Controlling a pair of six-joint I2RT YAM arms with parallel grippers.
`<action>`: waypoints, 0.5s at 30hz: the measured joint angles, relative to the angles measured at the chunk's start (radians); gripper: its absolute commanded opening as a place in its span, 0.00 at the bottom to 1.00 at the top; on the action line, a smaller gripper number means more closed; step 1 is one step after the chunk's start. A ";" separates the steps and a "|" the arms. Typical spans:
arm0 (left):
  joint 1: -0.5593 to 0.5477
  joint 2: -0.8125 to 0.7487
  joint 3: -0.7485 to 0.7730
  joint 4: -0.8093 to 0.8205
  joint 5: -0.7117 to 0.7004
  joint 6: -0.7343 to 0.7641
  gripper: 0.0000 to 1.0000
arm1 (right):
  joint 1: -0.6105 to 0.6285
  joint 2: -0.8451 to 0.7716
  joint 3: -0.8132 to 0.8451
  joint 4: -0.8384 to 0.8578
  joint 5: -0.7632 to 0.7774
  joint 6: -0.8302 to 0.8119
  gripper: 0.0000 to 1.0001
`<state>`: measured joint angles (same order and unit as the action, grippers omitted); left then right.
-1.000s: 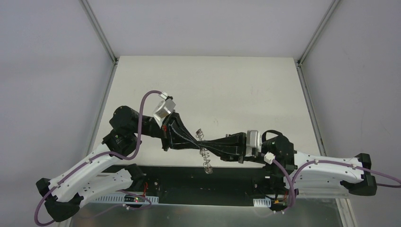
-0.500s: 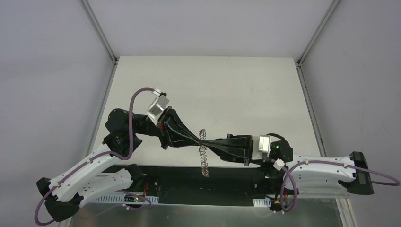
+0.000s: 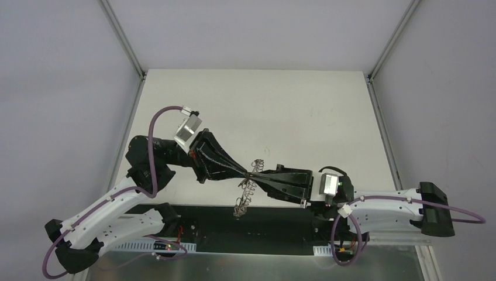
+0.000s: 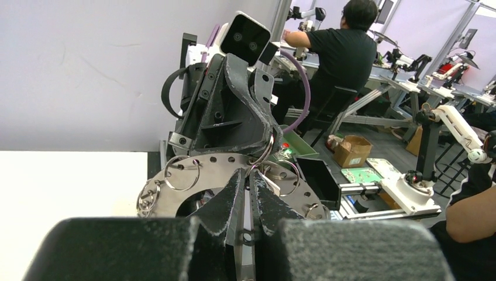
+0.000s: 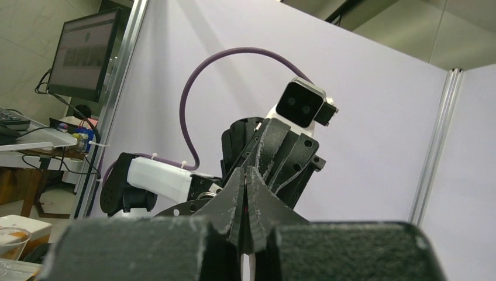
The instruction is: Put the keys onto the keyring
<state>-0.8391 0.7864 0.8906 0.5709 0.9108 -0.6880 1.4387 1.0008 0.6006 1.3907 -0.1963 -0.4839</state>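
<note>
1. Overhead view, lower left: the white left arm, trailing a purple cable (image 3: 153, 137), reaches toward mid-frame. Its left pincer (image 3: 248, 173) is closed on the keyring.
2. Centre of that view: the keyring (image 3: 243, 194) is a stiff, flat silvery ring, seen nearly edge-on, fringed with wire loops. It hangs in the air from the spot where the two pincer tips meet, near the front edge of the pale tabletop (image 3: 263, 105).
3. Right of centre: the right pincer (image 3: 258, 175) is pressed shut, tip to tip with the left one, on the same ring.
4. Left wrist view: the ring's flat silvery face fills the middle of the frame, just behind the closed black fingers (image 4: 234, 190). A wire loop runs up to the right pincer's tip.
5. The right pincer's dark body and its wrist camera (image 4: 245, 36) block the centre. To the right are a seated person in black (image 4: 345, 55), a cardboard box (image 4: 352, 150) and another white robot arm (image 4: 453, 120).
6. Right wrist view: a monitor (image 5: 82, 55) sits upper left, its lines too small to read. An aluminium post (image 5: 436, 152) stands at the right.
7. The keys are too small to pick out in any view.
</note>
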 measured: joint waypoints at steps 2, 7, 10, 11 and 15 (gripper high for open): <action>0.000 0.010 0.011 0.008 0.000 -0.005 0.04 | 0.000 0.009 0.008 0.019 -0.011 -0.009 0.00; -0.006 0.030 0.026 0.024 -0.003 -0.011 0.21 | 0.000 0.016 0.029 0.027 -0.041 -0.021 0.00; -0.004 0.042 0.034 0.005 -0.013 -0.006 0.29 | 0.007 0.013 0.034 0.026 -0.064 -0.022 0.00; -0.004 0.045 0.036 -0.012 -0.017 -0.001 0.30 | 0.009 0.010 0.033 0.020 -0.070 -0.022 0.00; -0.004 0.041 0.056 -0.097 -0.031 0.029 0.38 | 0.010 -0.014 0.033 0.002 -0.071 -0.023 0.00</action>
<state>-0.8433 0.8272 0.9466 0.4736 0.8799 -0.6594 1.4490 0.9867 0.6338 1.3930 -0.2668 -0.5064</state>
